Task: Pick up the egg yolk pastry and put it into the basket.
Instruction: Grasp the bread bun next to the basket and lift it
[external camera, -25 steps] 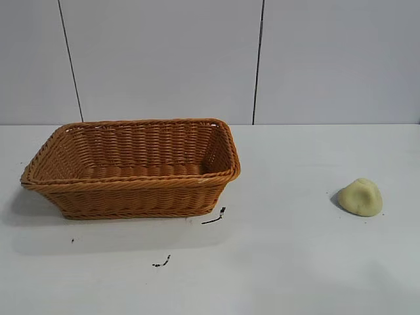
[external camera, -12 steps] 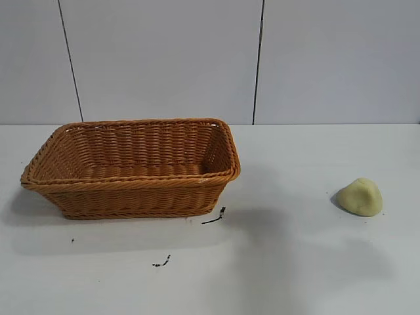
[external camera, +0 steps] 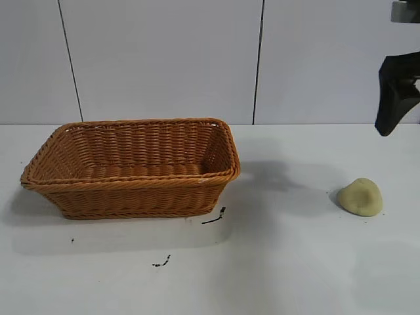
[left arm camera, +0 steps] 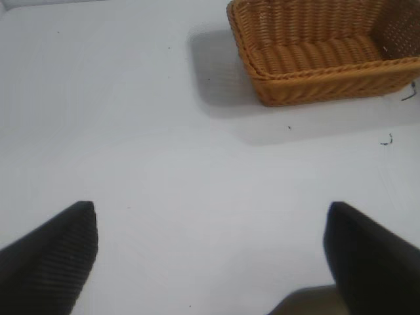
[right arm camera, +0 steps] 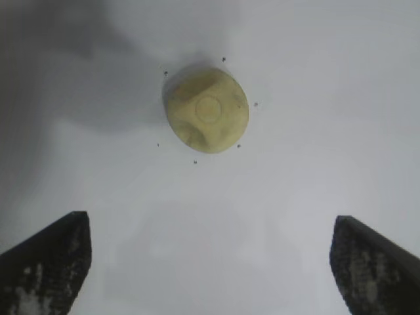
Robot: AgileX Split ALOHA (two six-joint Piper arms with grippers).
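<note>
The step in hand looks like the approach: the right tool (right arm camera: 210, 262) hangs high above the egg yolk pastry (external camera: 360, 196), fingers spread wide and empty, while the pastry sits on the white worktop (external camera: 295, 262) well apart from the basket (external camera: 131, 167); the next move calls for a descent that brings the fingers either side of the dome; the left tool (left arm camera: 210, 256), likewise released, idles over bare worktop; in the exterior view only a dark edge of the right arm shows, cut off at the frame.
</note>
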